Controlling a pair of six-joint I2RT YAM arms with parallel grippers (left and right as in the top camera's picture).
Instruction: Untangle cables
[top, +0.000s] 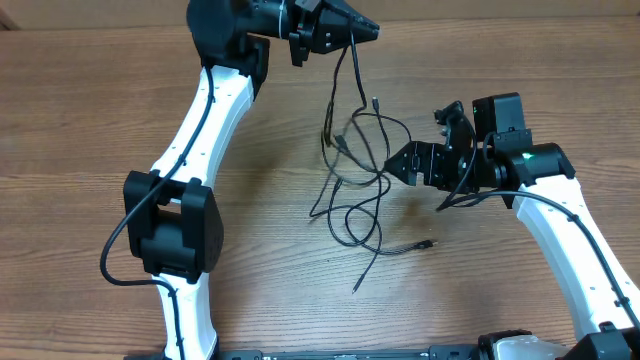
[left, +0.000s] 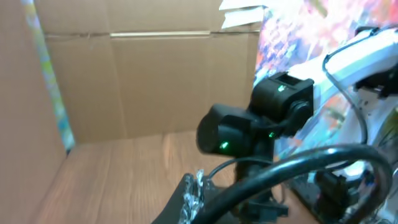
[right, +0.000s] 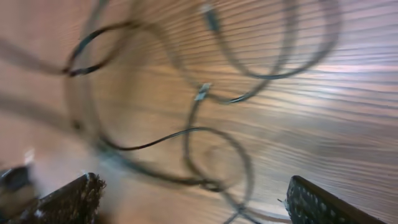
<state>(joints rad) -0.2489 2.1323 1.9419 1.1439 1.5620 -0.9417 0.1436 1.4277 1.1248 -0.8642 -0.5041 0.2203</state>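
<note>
At the left, the left arm (top: 215, 110) is seen reaching to the far edge of the counter (top: 80, 120). The left jaws are pressed together on one strand of the cables (top: 355, 170), which is lifted and hangs from the tips down to the rest. The cables are spread in loose, crossing loops on the middle of the counter, between the two arms. One metal-tipped plug (top: 430, 243) is laid apart at the near right of the tangle.

At the right, the right arm (top: 560, 215) is bent in toward the tangle. The right jaws are spread wide, with nothing held between them. In the right wrist view the two fingers (right: 68, 199) are seen at the bottom corners, and blurred loops of cable (right: 211, 155) lie on the wood between and beyond them. Whether a finger touches a strand cannot be told.

The counter is brown wood with a clear grain. In the left wrist view a cardboard wall (left: 155, 81) is seen behind it, and a colourful patterned sheet (left: 292, 37) at the right.
</note>
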